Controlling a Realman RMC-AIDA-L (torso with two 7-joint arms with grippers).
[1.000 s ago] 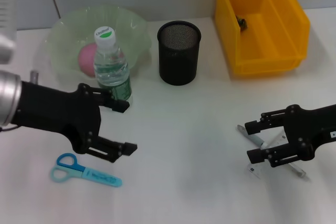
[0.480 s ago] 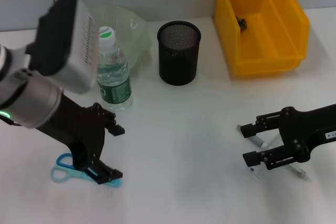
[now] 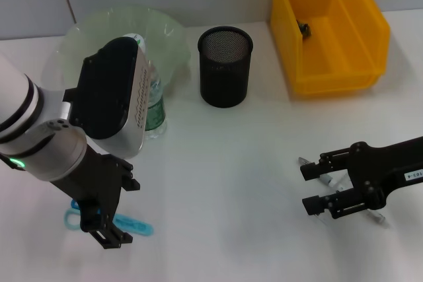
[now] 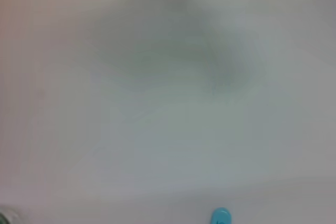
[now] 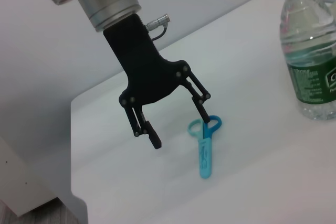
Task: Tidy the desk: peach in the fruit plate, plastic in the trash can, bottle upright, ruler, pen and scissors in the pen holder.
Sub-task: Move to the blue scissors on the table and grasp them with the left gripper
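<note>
- Head view shows the left end effector (image 3: 109,219) pointing down over the scissors (image 3: 125,224) at the near left of the surface (image 3: 225,176) — its fingers are spread, one on each side of the blue sheath, which reads as lining up for a pinch rather than a grasp already made.
- Right wrist view confirms it: the two dark fingers (image 5: 154,139) stand apart, one tip beside the handle loops of the scissors (image 5: 205,142), the other clear of them, and the scissors lie flat on the surface.
- Right end effector (image 3: 316,188) hovers well above the surface at the near right with its jaws released, straddling the pen (image 3: 324,179) and the clear ruler (image 3: 378,217) that lie crossed beneath it; neither looks gripped.
- Bottle (image 3: 151,107) stands upright just in front of the fruit plate (image 3: 165,28), partly hidden by the left arm, so that part of the task looks settled; the peach cannot be seen from here.
- Pen holder (image 3: 225,65) sits at the far middle, empty as far as its mesh rim shows — scissors, pen and ruler are all yet to go in.
- Yellow trash can (image 3: 317,64) is at the far right with a small dark scrap inside; whether it is the plastic is unclear.
- Likely risk: the scissors lie flat and thin, so a pinch that misses the handles may slide off them.
</note>
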